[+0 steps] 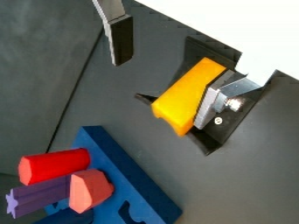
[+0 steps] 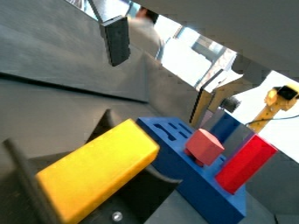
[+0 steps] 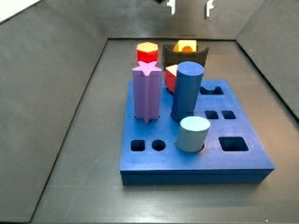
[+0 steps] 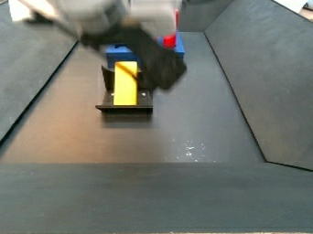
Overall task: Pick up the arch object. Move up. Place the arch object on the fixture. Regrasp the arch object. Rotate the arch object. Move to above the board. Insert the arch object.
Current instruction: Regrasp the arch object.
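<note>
The yellow-orange arch object (image 1: 187,96) lies lengthwise on the dark fixture (image 1: 208,138). Both side views show it there, the arch object (image 4: 124,82) resting on the fixture (image 4: 123,108) just behind the blue board (image 3: 228,157). My gripper (image 3: 191,7) hangs high above it, open, with nothing between its fingers. My fingers show in the wrist views, well clear of the arch object (image 2: 100,166). In a side view the blurred arm hides part of the board (image 4: 119,52).
On the board stand a purple star peg (image 3: 146,87), a blue cylinder (image 3: 187,92), a pale-blue cylinder (image 3: 194,133) and a red peg with a yellow top (image 3: 147,52). Several holes (image 3: 233,143) lie open at its near right. Dark sloped walls enclose the floor.
</note>
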### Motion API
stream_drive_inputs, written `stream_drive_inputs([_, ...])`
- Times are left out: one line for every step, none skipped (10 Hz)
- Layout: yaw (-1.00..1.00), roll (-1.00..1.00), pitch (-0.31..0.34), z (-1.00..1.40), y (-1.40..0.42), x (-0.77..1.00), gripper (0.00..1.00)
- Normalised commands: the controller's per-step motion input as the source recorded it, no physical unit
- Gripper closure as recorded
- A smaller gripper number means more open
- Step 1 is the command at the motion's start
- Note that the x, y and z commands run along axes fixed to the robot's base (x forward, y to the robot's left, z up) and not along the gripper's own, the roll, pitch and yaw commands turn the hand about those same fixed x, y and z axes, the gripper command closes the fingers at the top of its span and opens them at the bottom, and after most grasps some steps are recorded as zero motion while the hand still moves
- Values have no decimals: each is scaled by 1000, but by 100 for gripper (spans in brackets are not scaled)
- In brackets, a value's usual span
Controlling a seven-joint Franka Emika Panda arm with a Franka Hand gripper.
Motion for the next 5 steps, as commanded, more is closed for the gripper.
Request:
stream_drive_inputs([2,1000,40,805,-1000,-112,0])
stream_drive_inputs([1,1000,28,711,-1000,-142,0])
stream_drive_inputs([1,1000,24,505,-855,-120,0])
stream_drive_inputs([1,1000,21,204,-626,-69,0])
stream_drive_inputs([1,1000,20,101,-506,-44,0])
